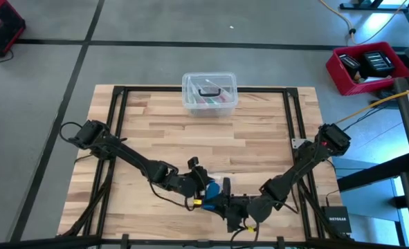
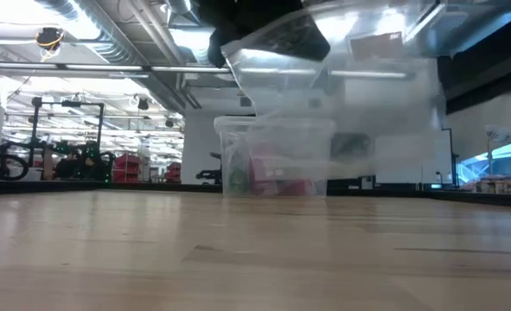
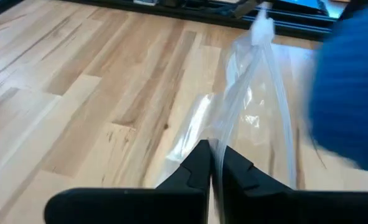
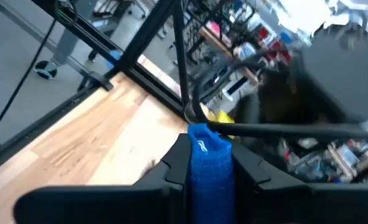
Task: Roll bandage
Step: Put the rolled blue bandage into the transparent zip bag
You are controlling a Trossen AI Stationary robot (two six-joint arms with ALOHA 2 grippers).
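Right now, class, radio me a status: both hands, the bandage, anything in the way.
Left hand shut on clear plastic bag, near table edge. Right hand shut on blue bandage, beside it. Clear lidded box at far edge, out of the way.

1. The compact roll of bright blue stretchy bandage (image 4: 210,167) stands upright, clamped between two dark fingers.
2. From above, the bandage (image 1: 224,187) sits near the table's six o'clock edge.

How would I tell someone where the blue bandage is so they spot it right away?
Look at the near edge of the wooden table, where the two arms meet. The bandage is clamped between the right gripper fingers. It is bright blue; the plastic bag pinched by the left gripper is clear.
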